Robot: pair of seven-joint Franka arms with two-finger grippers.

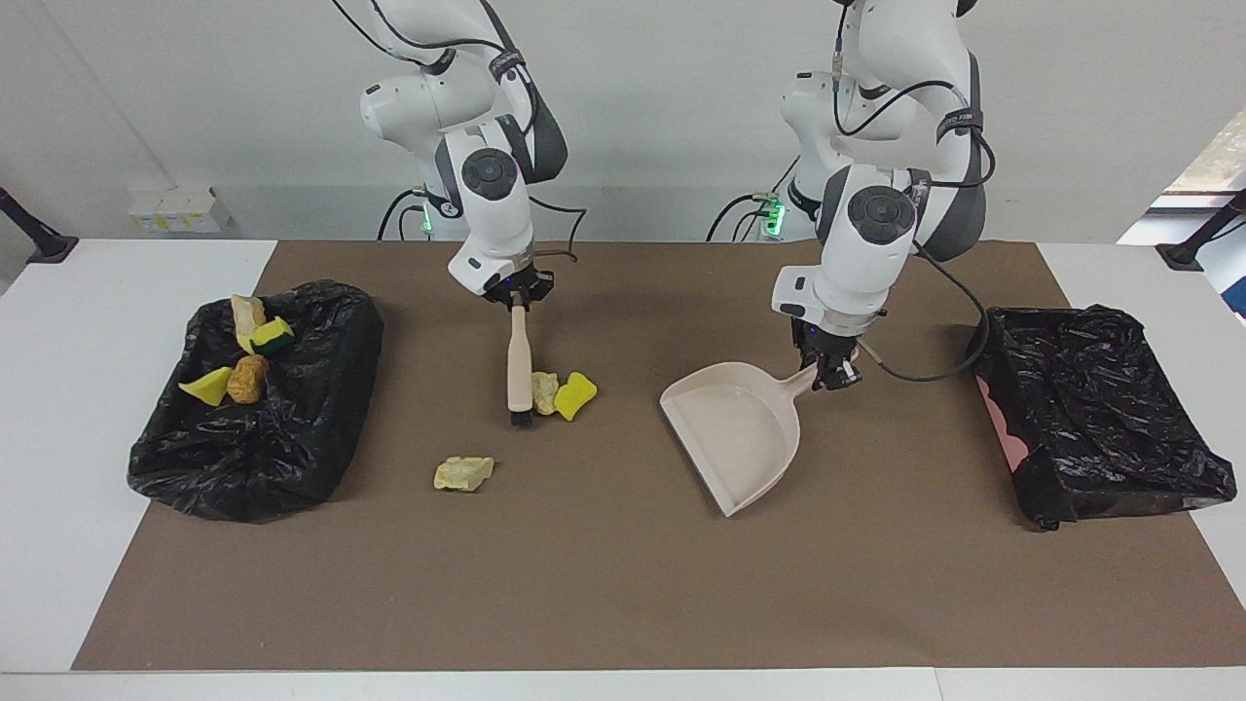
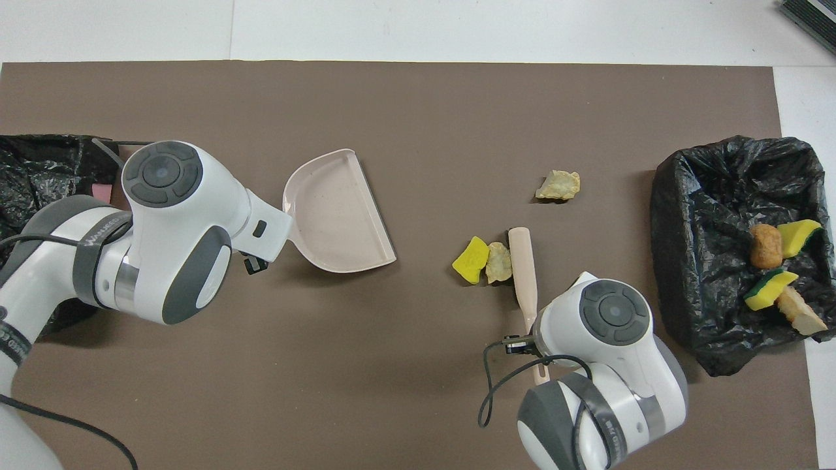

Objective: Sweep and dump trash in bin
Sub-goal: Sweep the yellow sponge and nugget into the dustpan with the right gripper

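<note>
Your right hand (image 1: 517,300) clamps brush (image 1: 520,375); bristles down on tabletop (image 1: 604,584), touching pale chunk (image 1: 544,391) and yellow sponge piece (image 1: 575,395). Your left hand (image 1: 835,375) grips dustpan (image 1: 735,433) handle; pan empty, well apart from pair, toward left arm's end. Keep bristles low, push pair toward pan mouth, tilt pan lip flat. Farther out: stray chunk (image 1: 463,473), easy to miss. Four scraps (image 1: 248,355) already in bin (image 1: 255,389); second bag (image 1: 1100,409) by left arm, clear of path.

There's lettering on the grey band of the left arm (image 2: 98,251) in the overhead view, though only a few letters come through and no whole word can be made out. The right arm (image 2: 604,424) carries a similar printed band, also unreadable.
</note>
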